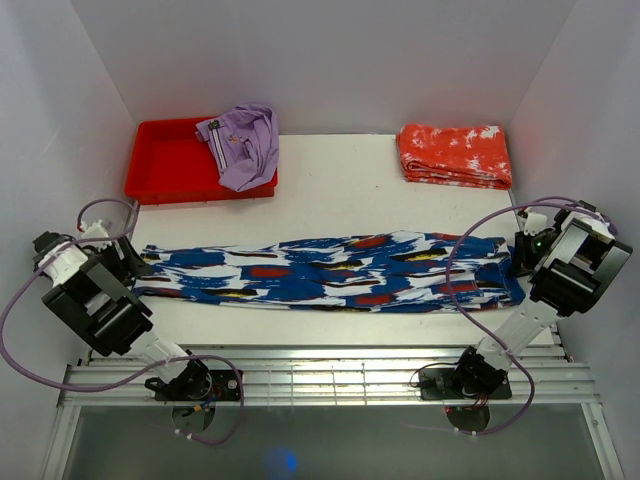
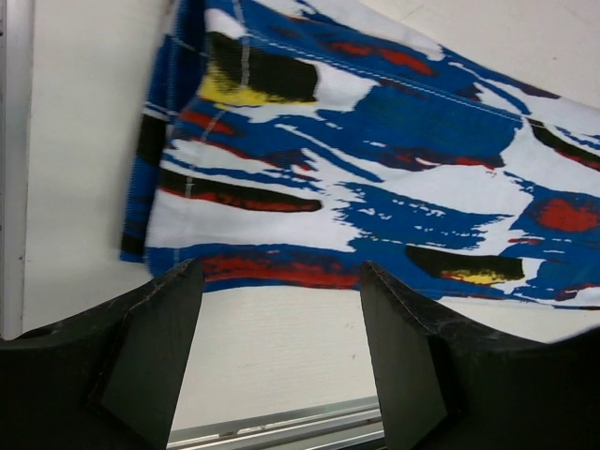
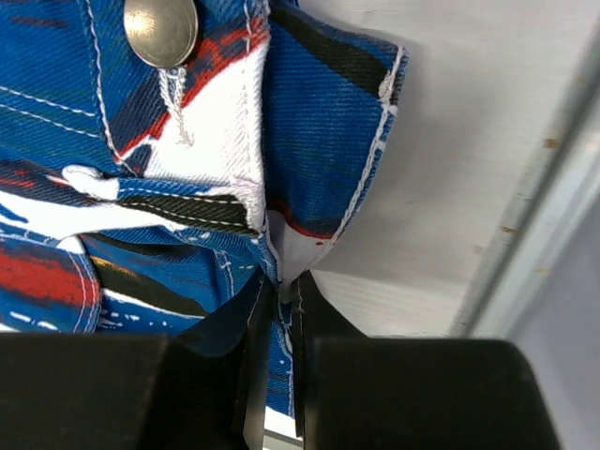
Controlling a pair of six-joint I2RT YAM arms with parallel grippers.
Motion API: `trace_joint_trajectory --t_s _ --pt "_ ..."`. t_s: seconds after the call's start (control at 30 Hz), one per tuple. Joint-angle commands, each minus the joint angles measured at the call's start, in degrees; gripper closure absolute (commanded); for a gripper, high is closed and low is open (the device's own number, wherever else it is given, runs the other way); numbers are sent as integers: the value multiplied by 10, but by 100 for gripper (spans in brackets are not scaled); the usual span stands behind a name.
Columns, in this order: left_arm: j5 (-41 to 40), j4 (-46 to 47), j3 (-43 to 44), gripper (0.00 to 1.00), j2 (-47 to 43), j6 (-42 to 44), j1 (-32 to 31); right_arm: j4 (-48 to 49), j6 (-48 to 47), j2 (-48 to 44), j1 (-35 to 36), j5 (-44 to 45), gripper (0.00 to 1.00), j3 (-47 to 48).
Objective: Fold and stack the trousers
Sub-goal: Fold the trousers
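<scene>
Right gripper [image 3: 279,302]: jaws clenched on a fold of the trousers [image 1: 330,270] at the waistband edge. Left gripper [image 2: 279,274]: jaws released, just beside the hem. The trousers lie stretched lengthwise across the table [image 1: 340,190], a blue, white and black print with red and yellow patches. Only the right wrist view shows the metal button [image 3: 161,30]. Each arm crouches low at one end.

Overhead wide; both wrists close, sharing trousers [image 1: 330,270].

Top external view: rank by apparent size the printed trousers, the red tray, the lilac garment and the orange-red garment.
1. trousers, spread full length
2. red tray
3. orange-red garment and lilac garment: too alike to rank; one folded, one crumpled.
</scene>
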Motion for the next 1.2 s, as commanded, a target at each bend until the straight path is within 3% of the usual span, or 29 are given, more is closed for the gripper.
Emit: trace_joint_trajectory --t_s 0.0,0.23,0.6,0.9,1.17 --pt "22 -1 3 21 18 33 25 66 -12 -8 -15 64 92 33" --pt "62 9 -4 21 69 31 42 53 -19 -9 -14 77 92 43" --pt "-9 117 -30 25 116 -19 43 32 -29 -11 -15 83 92 65" --pt "-37 137 -37 24 98 16 48 22 -33 -9 -14 82 92 68" --pt "59 94 -46 28 165 44 7 11 -31 -5 -8 77 92 68"
